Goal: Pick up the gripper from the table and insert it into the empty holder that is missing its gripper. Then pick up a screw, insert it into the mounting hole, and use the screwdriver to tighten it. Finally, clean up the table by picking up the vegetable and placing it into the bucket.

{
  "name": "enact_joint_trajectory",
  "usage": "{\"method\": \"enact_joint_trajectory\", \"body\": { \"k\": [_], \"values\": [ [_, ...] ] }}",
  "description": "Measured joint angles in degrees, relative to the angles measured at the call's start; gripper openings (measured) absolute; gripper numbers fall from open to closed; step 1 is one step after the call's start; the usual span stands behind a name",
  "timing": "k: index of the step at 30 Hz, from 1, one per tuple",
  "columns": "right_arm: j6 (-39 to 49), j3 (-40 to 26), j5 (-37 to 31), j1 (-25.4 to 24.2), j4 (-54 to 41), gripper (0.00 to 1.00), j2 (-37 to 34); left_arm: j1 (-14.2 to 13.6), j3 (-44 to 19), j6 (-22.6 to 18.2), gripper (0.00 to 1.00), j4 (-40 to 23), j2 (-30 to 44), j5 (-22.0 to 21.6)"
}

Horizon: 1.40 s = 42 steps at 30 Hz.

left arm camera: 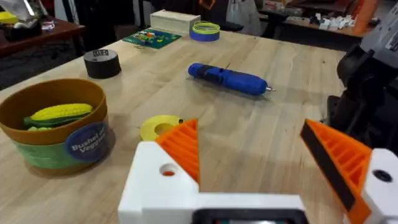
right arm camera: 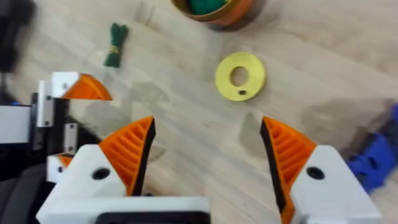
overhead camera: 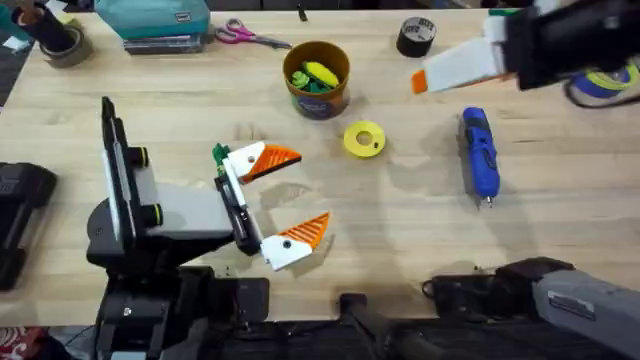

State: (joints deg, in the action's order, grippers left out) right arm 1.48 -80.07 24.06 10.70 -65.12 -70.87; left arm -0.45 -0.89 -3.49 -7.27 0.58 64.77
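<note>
Overhead, a yellow disc (overhead camera: 364,139) lies between the bucket (overhead camera: 317,80), which holds other vegetables (overhead camera: 320,73), and the blue screwdriver (overhead camera: 479,153) on the table (overhead camera: 400,230); a black tape roll (overhead camera: 416,36) sits beyond. The left gripper (overhead camera: 285,198) rests low, fingers wide apart and empty. The right gripper (right arm camera: 205,152) hangs over the disc, likewise spread and empty.

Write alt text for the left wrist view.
The left gripper is open above the wooden table, white fingers with orange pads. Beyond lie a yellow disc, the blue screwdriver and the bucket holding a corn cob.
</note>
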Motion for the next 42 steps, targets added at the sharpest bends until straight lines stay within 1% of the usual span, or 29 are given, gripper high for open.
{"method": "enact_joint_trajectory", "body": {
  "k": [4,8,11,17,20,22,32,38,42],
  "values": [
    [0.71,-0.16,-5.54,-0.02,-2.64,0.997,4.1,0.0,0.0,0.0,0.985,0.0,-0.02,0.0],
    [1.64,-0.12,-8.78,-0.02,-3.61,0.997,7.02,0.0,0.0,0.0,0.985,0.0,0.0,0.0],
    [2.03,1.15,-11.26,0.0,-3.46,0.997,9.52,0.0,0.0,0.0,0.985,0.0,0.0,0.0],
    [2.42,9.39,-13.81,0.0,-0.98,0.997,15.55,0.0,0.0,0.02,0.985,0.0,0.0,0.0],
    [2.4,13.2,-14.21,0.0,1.53,0.997,17.43,0.0,0.0,0.01,0.985,0.0,-0.01,0.0],
    [2.4,14.63,-14.28,0.0,2.45,0.997,18.09,0.0,0.0,0.01,0.985,0.0,0.0,0.0],
    [2.4,15.31,-14.39,0.0,2.99,0.997,17.83,0.0,0.0,0.0,0.985,0.0,0.0,0.0],
    [2.38,15.31,-14.39,0.45,3.72,0.997,12.92,0.0,0.0,0.0,0.985,0.0,0.0,0.0],
    [2.18,15.34,-14.39,3.48,4.32,0.997,9.17,0.0,0.0,0.02,0.985,0.0,0.0,0.0]
  ]
}}
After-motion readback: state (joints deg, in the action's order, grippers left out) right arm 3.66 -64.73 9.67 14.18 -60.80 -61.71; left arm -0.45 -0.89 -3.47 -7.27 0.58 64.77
